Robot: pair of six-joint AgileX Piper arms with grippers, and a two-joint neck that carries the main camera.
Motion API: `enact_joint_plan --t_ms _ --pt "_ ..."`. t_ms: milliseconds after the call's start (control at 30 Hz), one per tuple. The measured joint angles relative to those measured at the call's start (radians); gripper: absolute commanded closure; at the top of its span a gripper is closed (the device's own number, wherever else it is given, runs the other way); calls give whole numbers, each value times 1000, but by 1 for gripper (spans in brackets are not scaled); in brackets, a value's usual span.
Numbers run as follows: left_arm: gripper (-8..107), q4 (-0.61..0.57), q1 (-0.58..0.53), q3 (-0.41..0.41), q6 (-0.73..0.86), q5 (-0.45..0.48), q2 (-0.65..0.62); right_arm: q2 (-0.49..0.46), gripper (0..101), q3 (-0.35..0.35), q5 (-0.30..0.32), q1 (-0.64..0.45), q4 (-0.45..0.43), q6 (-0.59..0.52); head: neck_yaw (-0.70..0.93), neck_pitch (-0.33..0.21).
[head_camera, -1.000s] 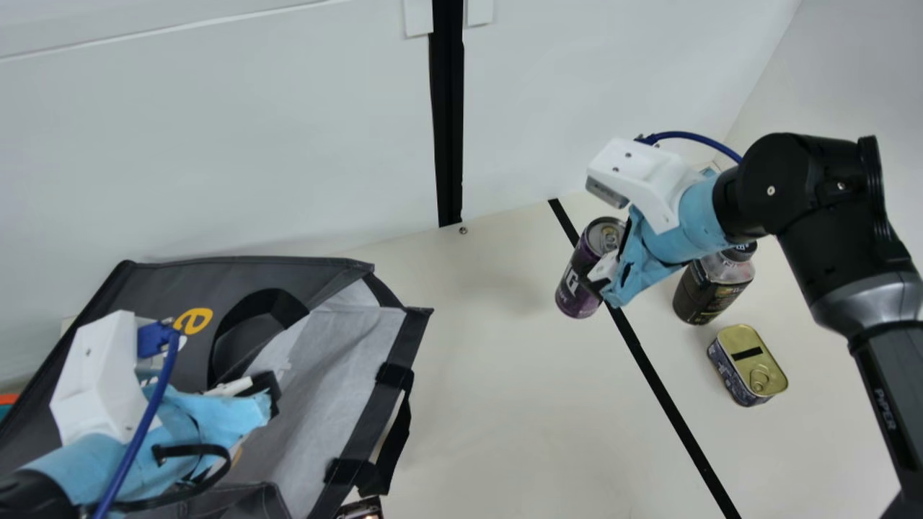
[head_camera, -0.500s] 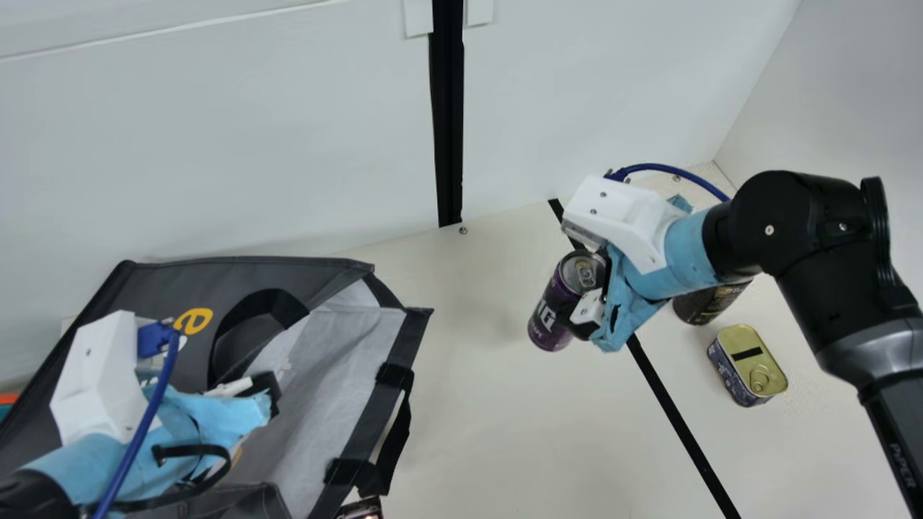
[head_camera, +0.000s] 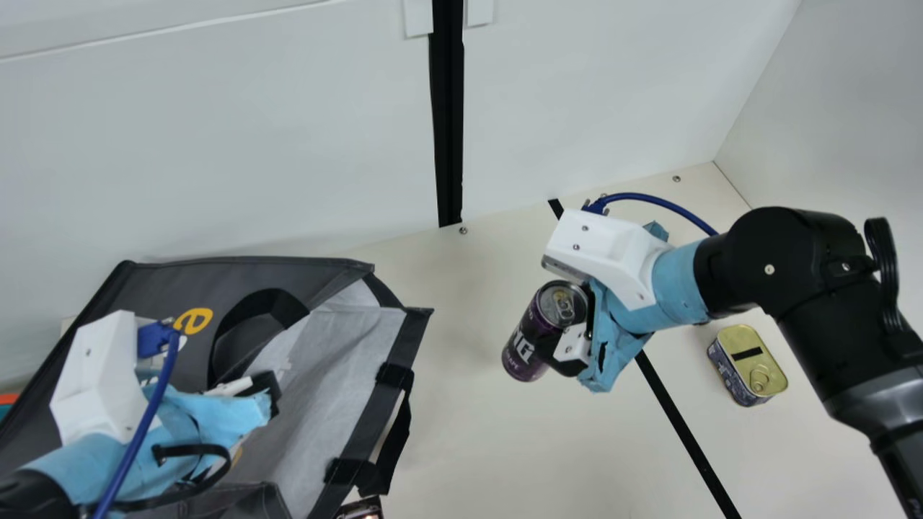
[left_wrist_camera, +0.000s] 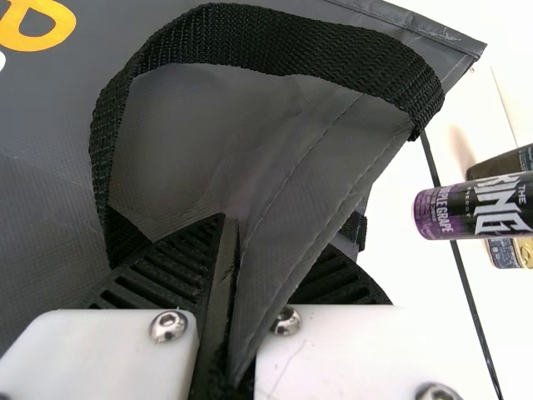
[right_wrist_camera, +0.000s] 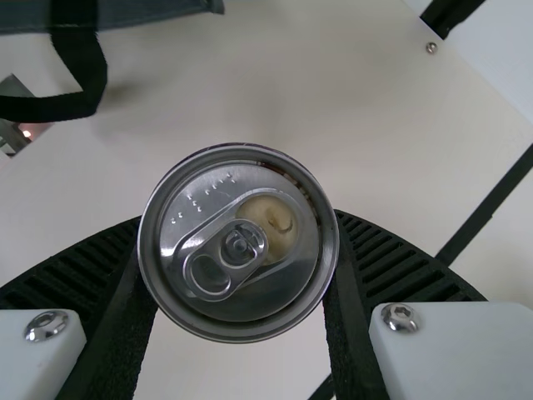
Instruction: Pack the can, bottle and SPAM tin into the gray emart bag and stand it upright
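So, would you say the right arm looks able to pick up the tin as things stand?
Probably not: the right gripper is shut on the can, though the tin stands uncovered and looks reachable once the can is released.

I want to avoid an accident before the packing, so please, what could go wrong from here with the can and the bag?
The can is held tilted in the right pincer, so it might slip or bump the bag on its way in. The left pincer pinches only the bag's edge, which could pull free and let the opening sag.
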Motion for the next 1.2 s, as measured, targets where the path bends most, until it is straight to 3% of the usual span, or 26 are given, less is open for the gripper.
enact_joint_plan --t_ms 300,733,1200 --pt "107 0 0 0 0 0 0 -41 101 0 0 41 65 45 0 2" --pt "107 0 0 0 0 0 0 -76 101 -58 1 115 193 176 0 0" --pt "107 0 0 0 0 0 0 -71 101 -114 1 161 249 269 -2 0"
